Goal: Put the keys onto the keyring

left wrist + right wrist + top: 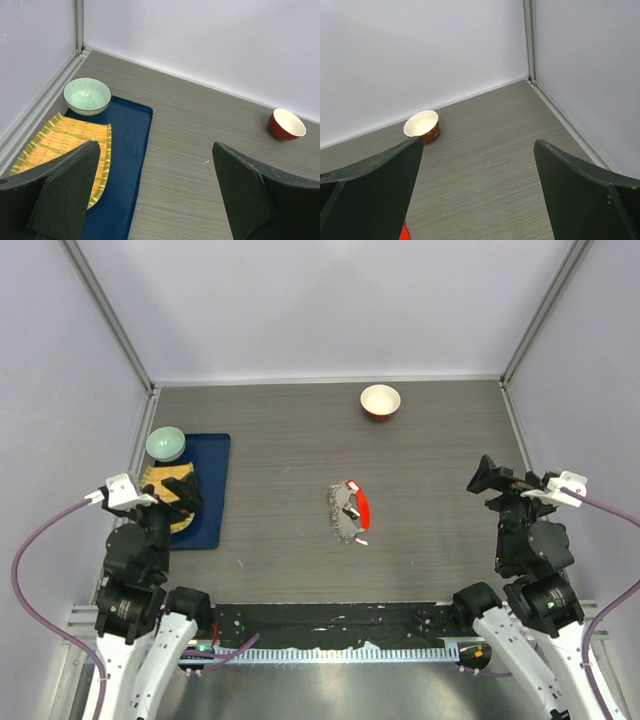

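The keyring [362, 505], a red curved bar beside a silvery chain loop [334, 510], lies in a small cluster at the table's middle. The keys [350, 512] lie bunched against it, too small to tell apart; one tiny pale piece [361, 540] lies just in front of it. My left gripper [180, 498] is open and empty, raised over the left side of the table, in the left wrist view [155, 195] above the blue tray's edge. My right gripper [487, 480] is open and empty at the right; a sliver of the red bar [404, 233] shows by its left finger [375, 190].
A red-brown bowl with a cream-white inside [380, 401] stands at the back middle, also in the left wrist view [286, 124] and the right wrist view [422, 126]. A blue tray [214, 495] at the left holds a green bowl [166, 444] and a yellow mat [60, 145]. Walls enclose the table.
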You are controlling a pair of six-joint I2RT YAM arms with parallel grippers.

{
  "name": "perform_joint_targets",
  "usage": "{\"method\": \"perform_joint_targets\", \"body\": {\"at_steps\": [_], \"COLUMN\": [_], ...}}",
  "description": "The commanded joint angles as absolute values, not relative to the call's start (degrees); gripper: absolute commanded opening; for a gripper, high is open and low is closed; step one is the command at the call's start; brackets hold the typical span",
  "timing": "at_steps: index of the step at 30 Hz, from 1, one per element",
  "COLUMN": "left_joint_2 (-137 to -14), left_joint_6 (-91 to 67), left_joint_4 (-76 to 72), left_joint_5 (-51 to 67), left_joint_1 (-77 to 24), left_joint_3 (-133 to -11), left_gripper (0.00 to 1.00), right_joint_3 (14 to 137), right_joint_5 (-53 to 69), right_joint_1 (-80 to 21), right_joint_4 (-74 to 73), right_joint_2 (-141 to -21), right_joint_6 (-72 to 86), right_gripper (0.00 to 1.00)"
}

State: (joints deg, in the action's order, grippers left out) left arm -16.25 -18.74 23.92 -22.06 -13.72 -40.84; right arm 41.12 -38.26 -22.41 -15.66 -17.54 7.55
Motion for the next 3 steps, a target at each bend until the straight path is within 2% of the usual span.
{"method": "perform_joint_targets", "body": {"at_steps": [1, 3], "left_joint_2": [-16.5, -16.7], "left_joint_6": [-17.6, -17.7], "left_joint_4": [20.9, 21.3], "left_joint_5": [-19.3, -19.3], "left_joint_1": [-12.0, -11.6], "left_joint_3": [-40.3, -40.2], "left_gripper": [1.00, 1.00], "right_joint_3": [39.8, 39.2], "right_joint_5": [-41.0, -41.2], "right_joint_1": [-24.0, -24.4], "right_joint_4": [-11.1, -10.5], "right_joint_2": [-15.7, -15.2], "right_joint_6": [6.4, 6.3], "right_gripper": [1.00, 1.00]}}
